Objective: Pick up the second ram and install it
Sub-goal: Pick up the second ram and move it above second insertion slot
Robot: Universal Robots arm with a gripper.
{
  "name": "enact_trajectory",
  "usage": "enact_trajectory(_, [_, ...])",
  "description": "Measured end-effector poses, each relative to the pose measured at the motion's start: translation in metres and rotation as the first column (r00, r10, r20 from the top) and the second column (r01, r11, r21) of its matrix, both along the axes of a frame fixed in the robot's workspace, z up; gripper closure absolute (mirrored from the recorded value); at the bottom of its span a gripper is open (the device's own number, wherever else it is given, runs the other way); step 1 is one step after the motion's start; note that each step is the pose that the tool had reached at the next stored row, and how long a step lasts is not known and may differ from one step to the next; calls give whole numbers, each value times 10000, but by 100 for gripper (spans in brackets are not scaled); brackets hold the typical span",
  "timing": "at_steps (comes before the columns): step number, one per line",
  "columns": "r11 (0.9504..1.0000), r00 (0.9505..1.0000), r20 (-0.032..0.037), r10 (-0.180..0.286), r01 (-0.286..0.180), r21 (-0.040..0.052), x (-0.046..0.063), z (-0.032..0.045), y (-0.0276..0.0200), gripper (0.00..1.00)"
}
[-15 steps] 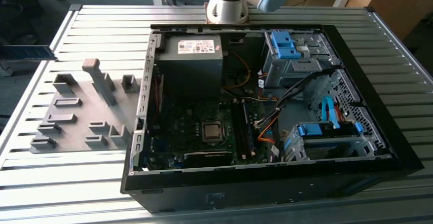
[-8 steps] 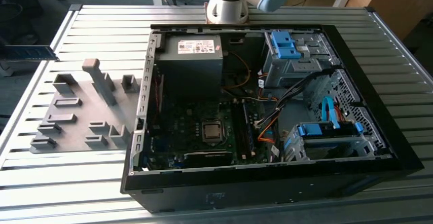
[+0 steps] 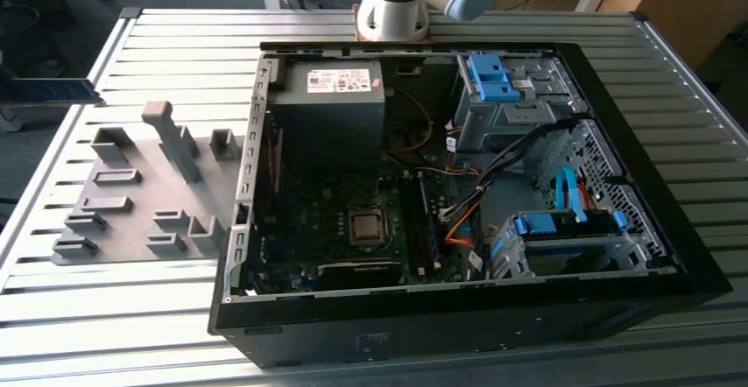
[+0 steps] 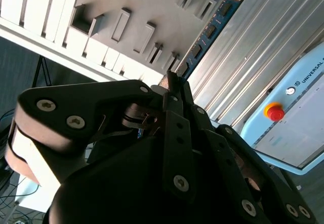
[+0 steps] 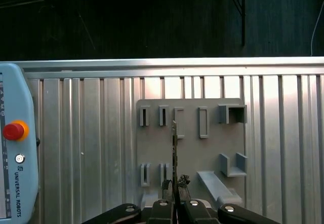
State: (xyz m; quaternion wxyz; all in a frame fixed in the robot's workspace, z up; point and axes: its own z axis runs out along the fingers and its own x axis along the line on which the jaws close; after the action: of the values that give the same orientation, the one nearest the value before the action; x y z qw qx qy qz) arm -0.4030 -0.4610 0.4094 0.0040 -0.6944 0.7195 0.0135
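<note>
Tool (image 4: 170, 86) clamped on the second ram (image 4: 210, 31): long, flat blue-green board, row of dark chips, held above the grey tray (image 5: 202, 155).

Blue-green second ram (image 4: 210, 30) with dark chips — grey tray (image 3: 140, 199), black case (image 3: 468, 334).

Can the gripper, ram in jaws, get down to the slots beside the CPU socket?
Probably yes. The gripper holds the second ram, the case is open above the slots; loose cables lie close on the exterior view's right.
</note>
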Motion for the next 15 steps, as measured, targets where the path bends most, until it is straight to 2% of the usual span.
enact_trajectory(15, [10000,10000,1,1,-1,0,69,0,0,86])
